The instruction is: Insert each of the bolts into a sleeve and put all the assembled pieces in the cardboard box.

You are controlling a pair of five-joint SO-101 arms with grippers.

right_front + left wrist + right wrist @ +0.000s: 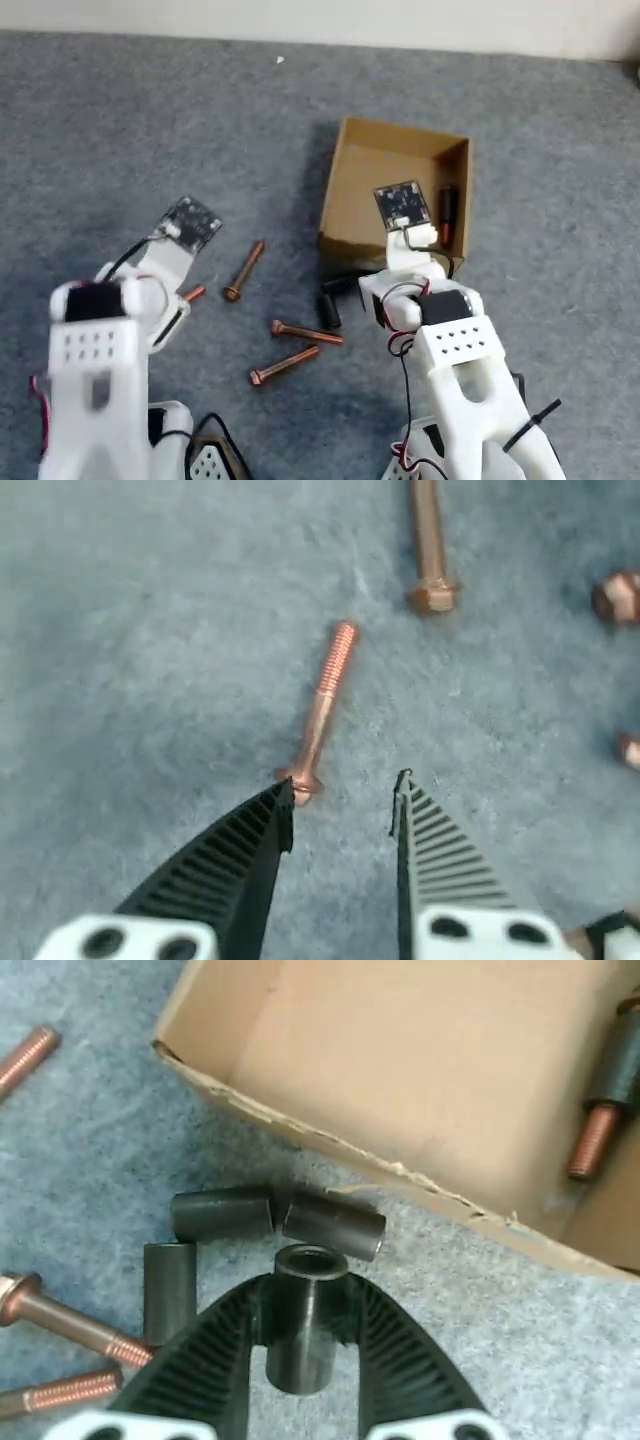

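My right gripper (305,1300) is shut on a dark upright sleeve (303,1335), held just in front of the cardboard box (420,1070). Three more sleeves (222,1213) lie together on the carpet beside the box wall. One assembled bolt-and-sleeve (610,1085) lies inside the box (380,165). My left gripper (344,798) is open and low over the carpet, and a copper bolt (320,710) lies with its head just beside one fingertip (283,805). Another bolt (432,550) lies farther off. In the high view, loose bolts (245,270) lie between the two arms.
Grey carpet covers the table. Two bolts (305,332) lie near the sleeves (330,300) in front of the box. Another bolt (193,293) is partly hidden beneath the left arm. There is open carpet to the far left and behind the box.
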